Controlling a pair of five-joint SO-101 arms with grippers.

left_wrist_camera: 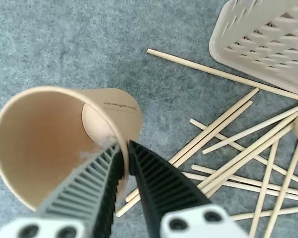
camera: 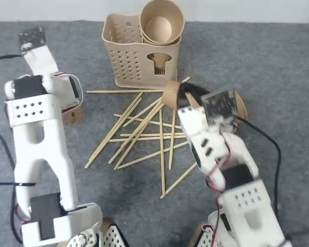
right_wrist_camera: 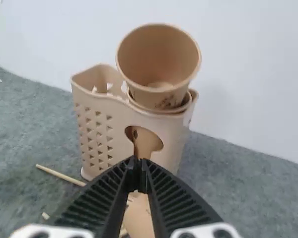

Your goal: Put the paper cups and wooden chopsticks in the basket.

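At the back of the grey mat (camera: 278,62) you can see the basket (camera: 126,64) standing up. The stacked cups (camera: 162,24) sit in the side of it nearer your right arm. Their open mouths tip a little toward the front. Your right wrist view shows the basket (right_wrist_camera: 102,129) and the stacked cups (right_wrist_camera: 159,64) straight ahead. The chopsticks (camera: 144,128) lie on the mat in front of the basket, between your two arms. They cross over each other in a loose, messy pile. One long stick lies flat just beside the foot of the basket. Your left gripper (left_wrist_camera: 125,146) is squeezed onto the rim of the tipped cup (left_wrist_camera: 44,144). One finger is inside the cup's mouth and the other presses on the outside wall. This cup is held up above the mat, just beside the chopsticks (left_wrist_camera: 238,148) and apart from the basket (left_wrist_camera: 268,39). From above, the tipped cup (camera: 72,116) peeks out from under your left arm. Your right gripper (right_wrist_camera: 137,166) has its fingertips pressed together. The near cup (right_wrist_camera: 138,215) shows just below them, in the gap between the fingers. You cannot tell if the fingers are pinching its wall. From above, the near cup (camera: 171,94) lies on its side, close in front of the basket and at the top of the stick pile.
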